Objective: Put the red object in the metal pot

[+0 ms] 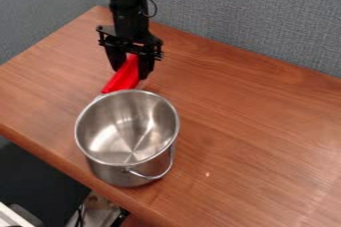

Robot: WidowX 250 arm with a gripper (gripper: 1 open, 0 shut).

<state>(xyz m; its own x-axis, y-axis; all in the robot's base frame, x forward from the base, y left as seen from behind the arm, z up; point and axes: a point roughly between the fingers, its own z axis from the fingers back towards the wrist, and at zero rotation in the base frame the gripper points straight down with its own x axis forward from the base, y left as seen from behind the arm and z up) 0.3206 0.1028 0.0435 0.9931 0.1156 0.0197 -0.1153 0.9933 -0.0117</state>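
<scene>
The red object (123, 76) is a bright red bar, tilted, just behind the far rim of the metal pot (127, 136). My gripper (131, 61) points straight down and is shut on the bar's upper part. The bar's lower end hangs close to the pot's rim; I cannot tell whether it touches the table. The pot is round and shiny, with nothing inside it, and its wire handle hangs at the front. It stands near the table's front edge.
The wooden table (253, 102) stretches to the right of the pot. Its front edge runs close by the pot. A grey wall rises behind the arm.
</scene>
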